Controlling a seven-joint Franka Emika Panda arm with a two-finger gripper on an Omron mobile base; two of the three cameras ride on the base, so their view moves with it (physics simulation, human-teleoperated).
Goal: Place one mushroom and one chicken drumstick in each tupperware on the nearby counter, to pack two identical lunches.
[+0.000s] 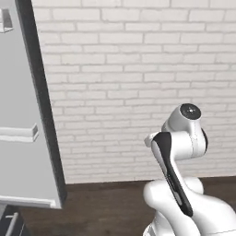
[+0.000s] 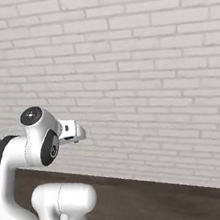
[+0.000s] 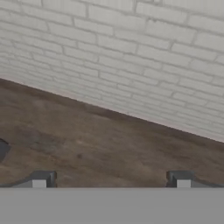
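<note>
My gripper (image 3: 111, 183) stands wide open with nothing between its fingertips (image 3: 41, 180), aimed down at dark wood-plank floor (image 3: 87, 140) that meets a white brick wall (image 3: 131, 52) toward twelve o'clock. I cannot make out any mushroom, drumstick or tupperware, so I can give no place or long axis for them. In the left base view a tall grey panel with a dark edge (image 1: 23, 115) stands at nine o'clock, cut off by the frame. A dark blob (image 3: 2, 148) at nine o'clock in the hand view is unclear.
</note>
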